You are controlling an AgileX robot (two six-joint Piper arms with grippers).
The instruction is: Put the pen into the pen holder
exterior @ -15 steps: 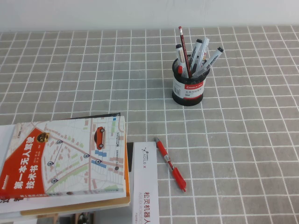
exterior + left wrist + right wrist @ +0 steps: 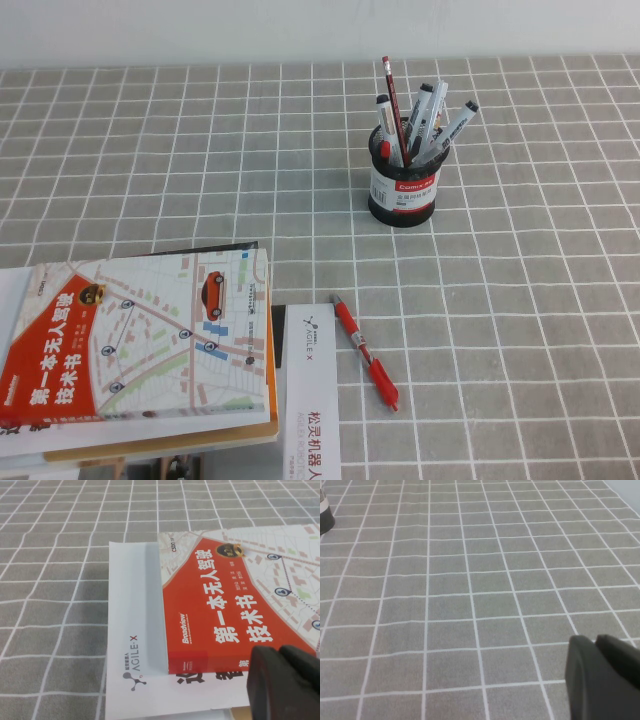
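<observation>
Grey cloth with a white grid covering the whole counter (image 2: 150, 170), meeting a plain white wall (image 2: 300, 30) at the far edge. Red pen (image 2: 365, 352) lying flat and slanted on the cloth, near the front, just beside a white booklet (image 2: 312, 400). Black mesh pen holder (image 2: 404, 190) upright farther back, well apart from the pen, holding grey-white markers (image 2: 430, 115) and a dark-red pencil (image 2: 392, 100). Red-and-map-covered book (image 2: 140, 345) stacked at front left. Left tool (image 2: 282, 685) hanging over that book's corner; closed, empty. Right tool (image 2: 600, 680) closed, empty, above bare cloth.
</observation>
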